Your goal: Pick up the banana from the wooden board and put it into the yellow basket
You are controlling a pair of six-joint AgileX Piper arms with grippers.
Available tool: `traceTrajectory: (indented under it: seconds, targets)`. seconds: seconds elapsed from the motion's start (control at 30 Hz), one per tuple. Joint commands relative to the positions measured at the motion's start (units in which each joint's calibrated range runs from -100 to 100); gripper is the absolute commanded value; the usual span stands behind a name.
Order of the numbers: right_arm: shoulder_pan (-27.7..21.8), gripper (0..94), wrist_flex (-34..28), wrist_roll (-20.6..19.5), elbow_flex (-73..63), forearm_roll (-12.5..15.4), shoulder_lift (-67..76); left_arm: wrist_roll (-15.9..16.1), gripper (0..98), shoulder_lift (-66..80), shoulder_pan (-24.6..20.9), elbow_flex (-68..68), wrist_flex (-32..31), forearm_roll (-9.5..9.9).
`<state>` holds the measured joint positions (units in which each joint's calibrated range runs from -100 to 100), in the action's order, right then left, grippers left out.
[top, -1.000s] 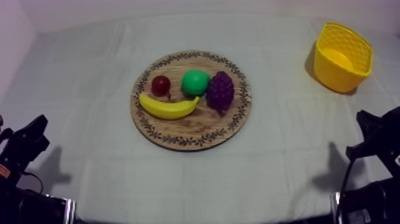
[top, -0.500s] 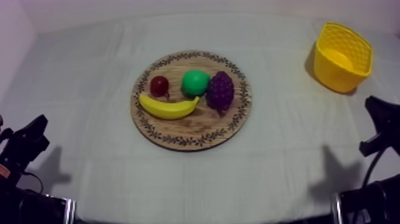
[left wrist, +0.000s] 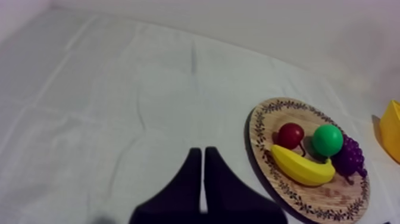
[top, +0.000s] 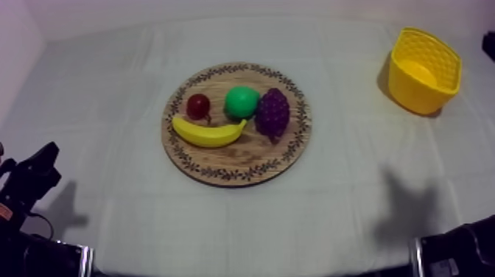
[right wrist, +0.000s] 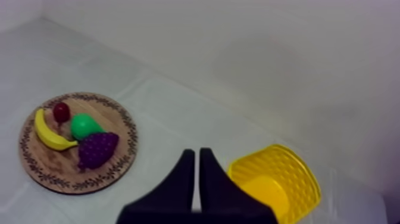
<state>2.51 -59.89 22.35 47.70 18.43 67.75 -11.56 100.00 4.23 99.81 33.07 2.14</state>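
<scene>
Right gripper (right wrist: 197, 152), fingers together, now up beside yellow basket (right wrist: 300, 177)

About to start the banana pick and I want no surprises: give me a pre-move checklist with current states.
1. The yellow toy banana lies on the round wooden board, ungripped: ok.
2. Room around it: the small red fruit and green pear sit right beside it; whether they touch it, cannot tell.
3. The yellow basket is open and empty: ok.
4. The right gripper open for a grasp: not ok, fingers together, near the basket.
5. The left gripper clear of the board: ok, shut.
</scene>
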Motion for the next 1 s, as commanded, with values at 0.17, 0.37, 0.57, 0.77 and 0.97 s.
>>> traceTrajectory:
  seconds: [0.17, 0.37, 0.57, 0.77, 0.97]
  targets:
    - [6.14, 0.7, -8.54, -1.06, -20.03, -0.24, -23.53, 0.01, 0.1, 0.00, 0.00, -0.03, 0.00, 0.03]
    - [14.36, 1.4, -9.46, -2.23, -24.05, -2.60, -34.48, -0.01, 0.1, 0.00, 0.00, -0.03, 0.00, 0.03]
    - [21.26, 3.5, -9.17, -2.08, -25.96, -3.79, -43.68, -0.01, 0.1, 0.00, 0.00, -0.03, 0.00, 0.03]
    - [25.48, 4.2, -9.37, -0.82, -27.87, -4.10, -50.49, -0.01, 0.1, 0.00, 0.00, -0.03, 0.00, 0.03]
    - [27.06, 5.2, -8.72, 2.12, -28.29, -3.76, -56.40, -0.01, 0.1, 0.00, 0.00, -0.03, 0.00, 0.03]
